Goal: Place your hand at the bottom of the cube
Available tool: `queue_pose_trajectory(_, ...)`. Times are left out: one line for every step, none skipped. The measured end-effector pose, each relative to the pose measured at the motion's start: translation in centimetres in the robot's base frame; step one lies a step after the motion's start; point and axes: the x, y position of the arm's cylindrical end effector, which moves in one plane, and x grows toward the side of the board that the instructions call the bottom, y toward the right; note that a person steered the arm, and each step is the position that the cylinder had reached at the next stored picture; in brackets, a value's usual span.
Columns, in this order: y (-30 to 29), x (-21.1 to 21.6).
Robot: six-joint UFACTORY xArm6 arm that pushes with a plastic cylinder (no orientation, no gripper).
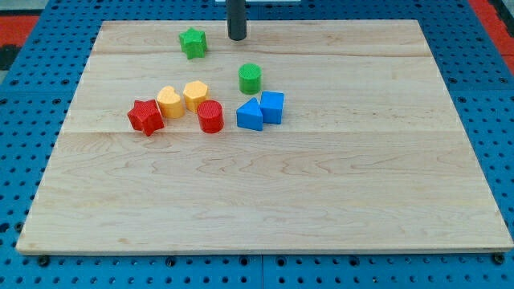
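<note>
Camera view: my tip (237,37) rests near the counter's (361,185) top edge, just right of the green star (193,42). I carry no pincer, only this rod. The blue cube (273,106) sits mid-cluster touching the blue triangular block (250,116), below the green cylinder (250,78), so I judge I must circle round to reach its lower side.
</note>
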Motion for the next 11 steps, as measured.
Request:
queue_pose_trajectory(0.2,0.0)
queue_pose_trajectory(0.7,0.0)
queue_pose_trajectory(2.6,0.2)
queue_pose_trajectory(3.4,0.2)
queue_pose_trajectory(4.2,0.1)
queue_pose_trajectory(4.8,0.1)
queue_pose_trajectory(5.3,0.1)
queue_pose_trajectory(10.9,-0.2)
queue_pose_trajectory(18.5,5.6)
queue_pose_trajectory(19.0,13.8)
queue_pose_trajectory(14.5,17.7)
